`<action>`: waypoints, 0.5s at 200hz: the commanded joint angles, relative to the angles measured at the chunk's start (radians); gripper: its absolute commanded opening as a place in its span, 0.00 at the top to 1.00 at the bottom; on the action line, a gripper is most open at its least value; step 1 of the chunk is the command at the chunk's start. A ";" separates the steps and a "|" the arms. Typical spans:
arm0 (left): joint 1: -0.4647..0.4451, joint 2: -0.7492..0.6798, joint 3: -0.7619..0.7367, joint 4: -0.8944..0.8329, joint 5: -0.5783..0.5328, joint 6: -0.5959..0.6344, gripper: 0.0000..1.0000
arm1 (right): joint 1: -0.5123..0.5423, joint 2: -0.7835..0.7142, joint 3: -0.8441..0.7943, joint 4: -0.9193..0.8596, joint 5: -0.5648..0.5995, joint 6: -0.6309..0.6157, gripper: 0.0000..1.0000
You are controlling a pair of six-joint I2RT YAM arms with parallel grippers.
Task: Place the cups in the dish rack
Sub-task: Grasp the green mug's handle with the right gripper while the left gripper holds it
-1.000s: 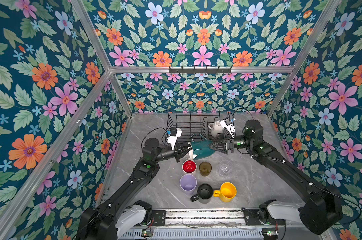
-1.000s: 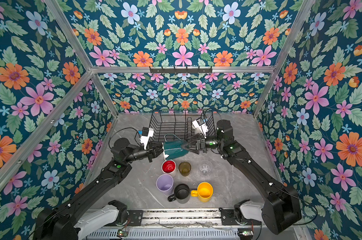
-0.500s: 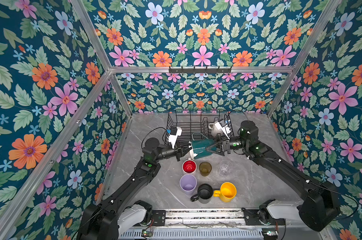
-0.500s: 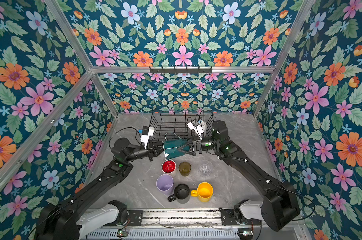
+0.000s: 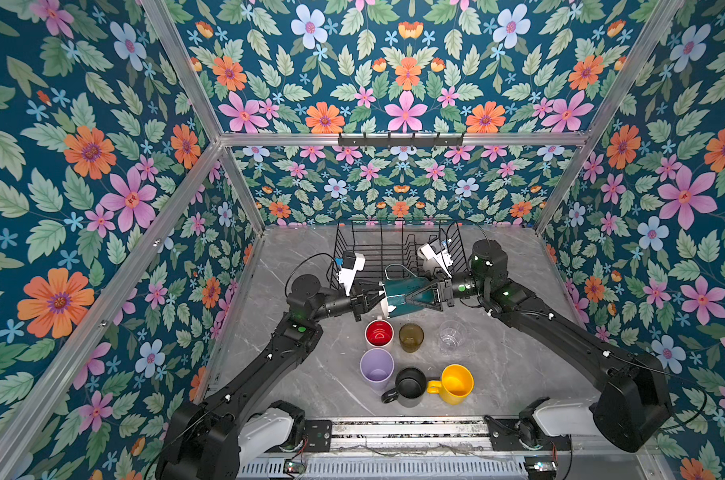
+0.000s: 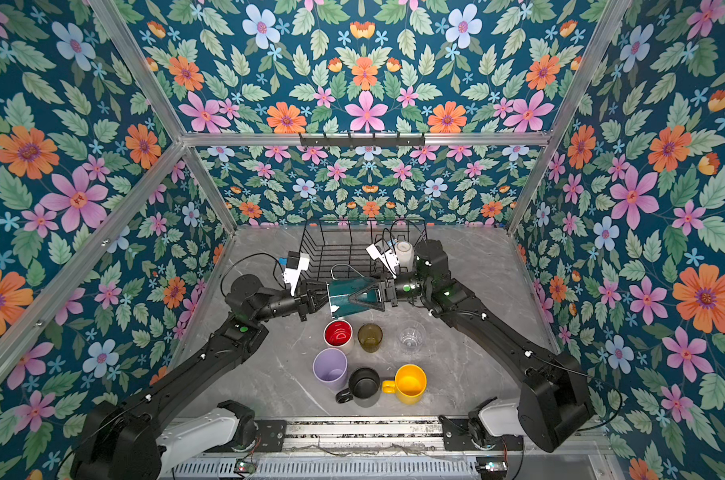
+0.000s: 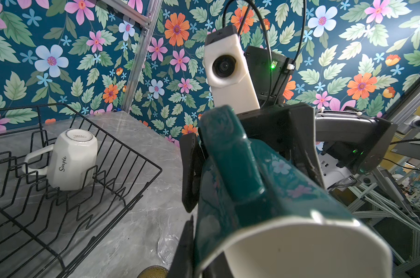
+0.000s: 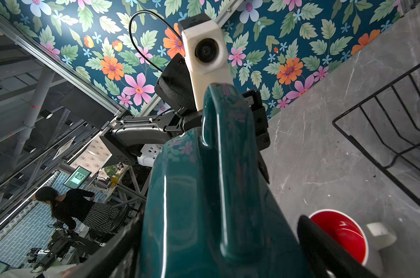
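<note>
Black script "Simple" on the cream mug [image 7: 69, 163] side, base stamp illegible

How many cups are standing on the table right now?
6: red-inside mug, amber glass, clear glass in the far row; lilac tumbler, black mug, yellow mug nearer. The dark-green mug is held aloft; none look hidden.

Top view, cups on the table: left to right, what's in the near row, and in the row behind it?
Near row: lilac tumbler → black mug → yellow mug. Row behind: white mug red inside → amber glass → clear glass.
</note>
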 commanded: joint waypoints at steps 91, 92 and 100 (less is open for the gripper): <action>0.002 0.015 0.020 0.116 0.046 -0.036 1.00 | 0.022 0.029 0.018 0.035 -0.007 -0.004 0.34; 0.002 0.015 0.020 0.116 0.046 -0.037 1.00 | 0.021 0.030 0.018 0.035 -0.008 -0.004 0.34; 0.001 0.019 0.021 0.119 0.050 -0.038 1.00 | 0.024 0.031 0.020 0.034 -0.010 -0.003 0.39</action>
